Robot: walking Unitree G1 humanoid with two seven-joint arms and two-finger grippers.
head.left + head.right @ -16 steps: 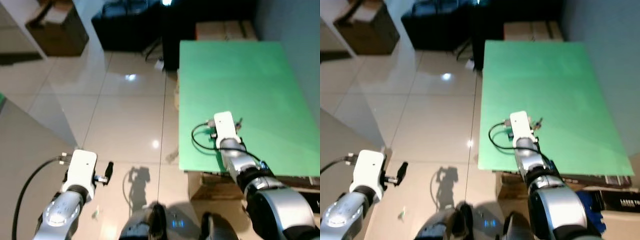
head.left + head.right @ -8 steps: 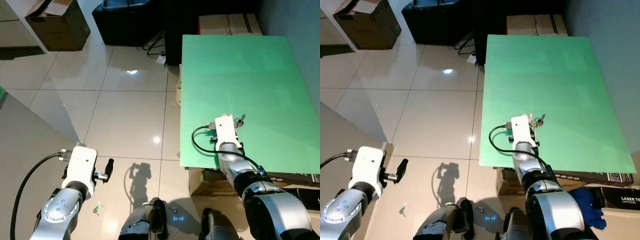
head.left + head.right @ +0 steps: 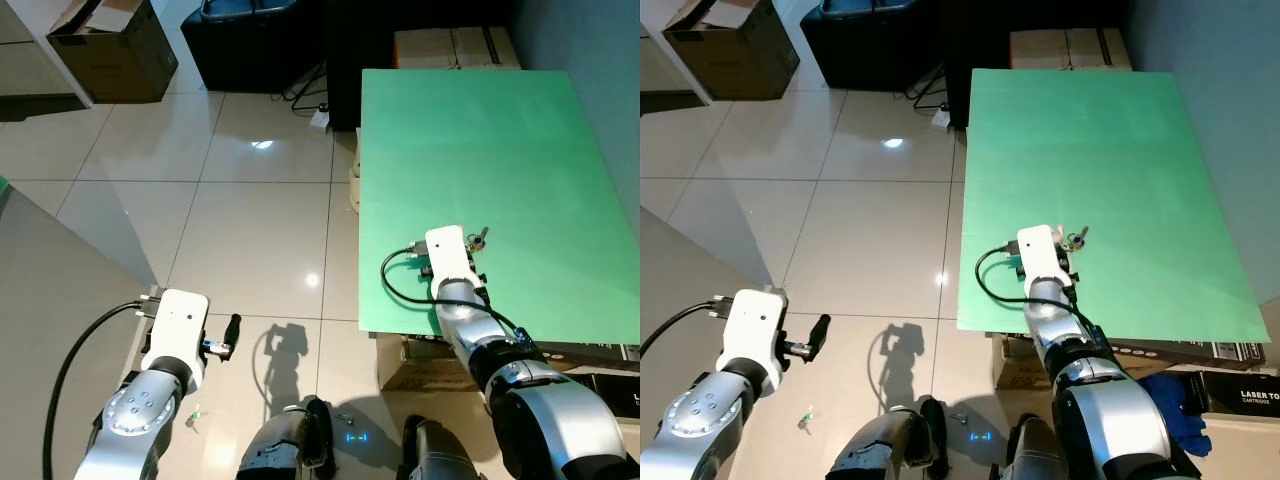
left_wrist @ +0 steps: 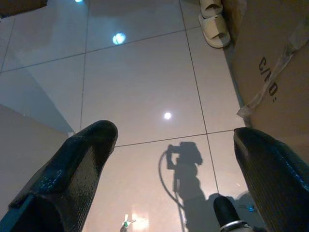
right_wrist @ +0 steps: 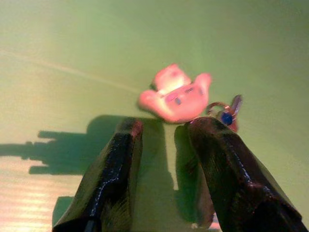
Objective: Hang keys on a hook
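Observation:
A bunch of keys [image 3: 481,238] with a pink charm [image 5: 176,94] lies on the green table [image 3: 500,140], toward its near edge. My right gripper [image 5: 166,126] hovers low over the table just short of the charm. Its black fingers [image 5: 116,169] are open a little, with nothing between them. The key ring [image 5: 227,113] lies just past one fingertip. My left gripper [image 4: 171,133] hangs open above the tiled floor [image 3: 250,220], left of the table, and holds nothing.
A cardboard box [image 3: 110,50] and a black case [image 3: 255,40] stand on the floor at the back. More boxes [image 3: 455,45] sit behind the table and one [image 4: 275,72] under its near edge, with slippers [image 4: 215,19] beside it. A grey panel [image 3: 50,300] is at my left.
The view has steadied and shifted slightly since a second ago. My left arm has swung a little inward to the right. The right gripper stays by the keys.

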